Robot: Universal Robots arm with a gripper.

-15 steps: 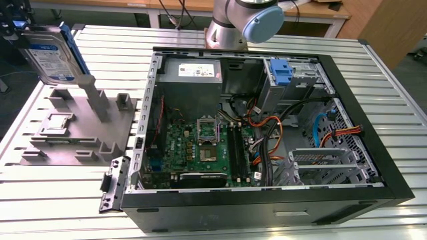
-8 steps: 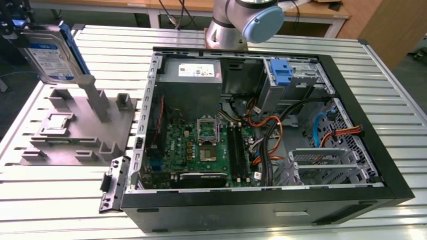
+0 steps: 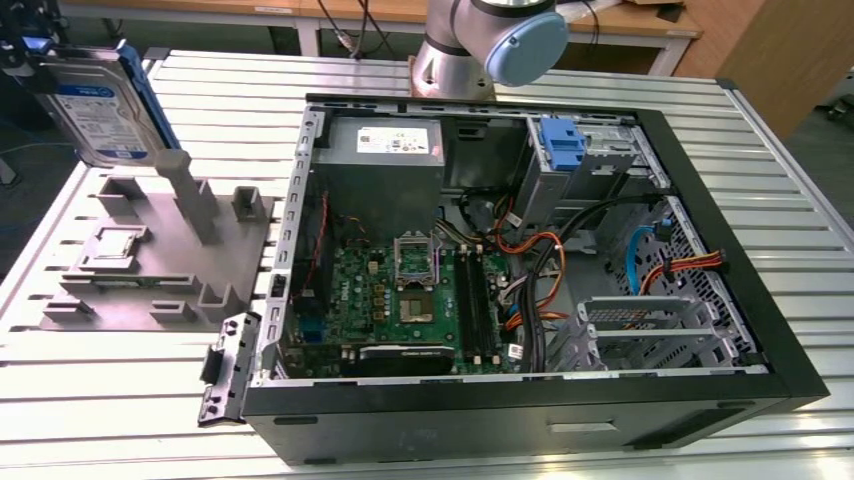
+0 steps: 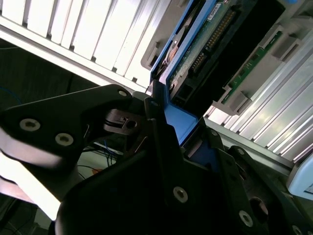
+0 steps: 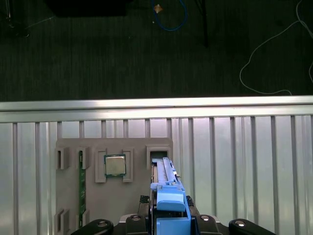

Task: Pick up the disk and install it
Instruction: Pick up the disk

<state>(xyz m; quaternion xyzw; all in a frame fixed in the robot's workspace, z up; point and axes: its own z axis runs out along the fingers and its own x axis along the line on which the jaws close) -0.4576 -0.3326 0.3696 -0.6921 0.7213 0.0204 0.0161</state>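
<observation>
Plainly shut, as to the claw (image 4: 165,115): grips the disk (image 4: 205,46) by the edge of its blue carrier bracket (image 4: 178,122), with black fingers (image 4: 95,103) pressed on either side. Holds it upright, high at the exterior view's left, above the grey fixture tray (image 3: 147,255) and apparently clear of it. Counts as the pick-up done, by the look of it. Leaves the install undone: no drive yet inside the open computer case (image 3: 534,420), well apart toward the exterior view's right. Shows, in the exterior view, the white-and-blue label (image 3: 96,105) on the drive's face, plus the power supply (image 3: 384,142), the motherboard (image 3: 400,290) and a small blue latch on top of the upper bay. Reveals instead, in the second wrist view, the green circuit-board underside and its connector pins. Looks down, in the first wrist view, past the bracket onto an empty slot (image 5: 157,154) in the tray, beside a processor chip (image 5: 115,165) and a memory stick (image 5: 80,183) in their nests.
</observation>
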